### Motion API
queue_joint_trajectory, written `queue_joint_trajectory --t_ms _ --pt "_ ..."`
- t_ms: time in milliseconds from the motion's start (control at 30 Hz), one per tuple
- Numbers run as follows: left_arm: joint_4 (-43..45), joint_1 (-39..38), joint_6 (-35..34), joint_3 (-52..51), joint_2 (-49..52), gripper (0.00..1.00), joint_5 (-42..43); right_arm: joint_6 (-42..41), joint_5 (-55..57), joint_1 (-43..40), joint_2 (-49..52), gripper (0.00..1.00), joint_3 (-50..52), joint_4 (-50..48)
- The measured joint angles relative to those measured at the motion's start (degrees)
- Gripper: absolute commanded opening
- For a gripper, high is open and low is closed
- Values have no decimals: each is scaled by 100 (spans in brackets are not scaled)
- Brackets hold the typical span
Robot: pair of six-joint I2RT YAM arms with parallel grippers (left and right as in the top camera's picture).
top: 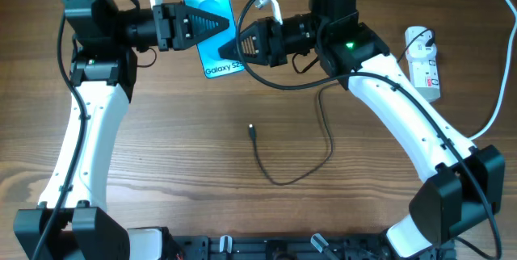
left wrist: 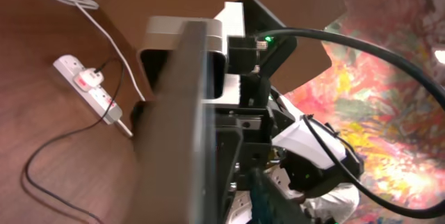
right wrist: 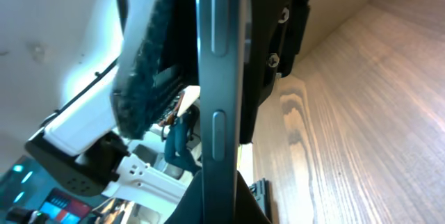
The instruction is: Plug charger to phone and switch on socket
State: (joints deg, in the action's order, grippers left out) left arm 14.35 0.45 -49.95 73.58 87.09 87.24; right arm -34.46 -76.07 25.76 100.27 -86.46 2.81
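1. Step in hand: steadying the phone (top: 208, 0) at the far side of the table (top: 161, 171). It is not yet plugged in.
2. Right gripper (top: 230, 50): one. Jaws closed on the phone's lower right edge.
3. Left gripper (top: 212, 24): one. Jaws astride the phone's left edge; cannot tell whether they pinch it.
4. Charger (top: 279, 181): one. Its connector (top: 251, 129) lies free mid-table, well apart from the phone.
5. Socket (top: 423, 65): one, far right. The charger's plug appears seated in it.
6. Next move, judged: one gripper releases, fetches the connector and aligns it with the phone's port.
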Motion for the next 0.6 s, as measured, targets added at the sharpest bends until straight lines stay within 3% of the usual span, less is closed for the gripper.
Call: queue_joint_trajectory --t_ms 167,267,333,433,500,600 --pt "-26 0 -22 -2 0 8 -15 -46 -138 -11 -2 6 -4 -28" --pt "-20 0 13 -9 0 4 -63 -142 -146 -11 -24 31 -26 -17" --pt "17 -2 28 -9 0 4 -35 -186 -122 -11 -22 42 -26 33" --pt "44 -2 26 -7 -11 4 -11 -271 -52 -28 2 78 4 92" --pt "70 -2 20 -7 -44 4 55 -299 0 -61 20 90 33 118" --pt "92 0 24 -4 -87 4 96 -293 55 -107 44 100 70 120"
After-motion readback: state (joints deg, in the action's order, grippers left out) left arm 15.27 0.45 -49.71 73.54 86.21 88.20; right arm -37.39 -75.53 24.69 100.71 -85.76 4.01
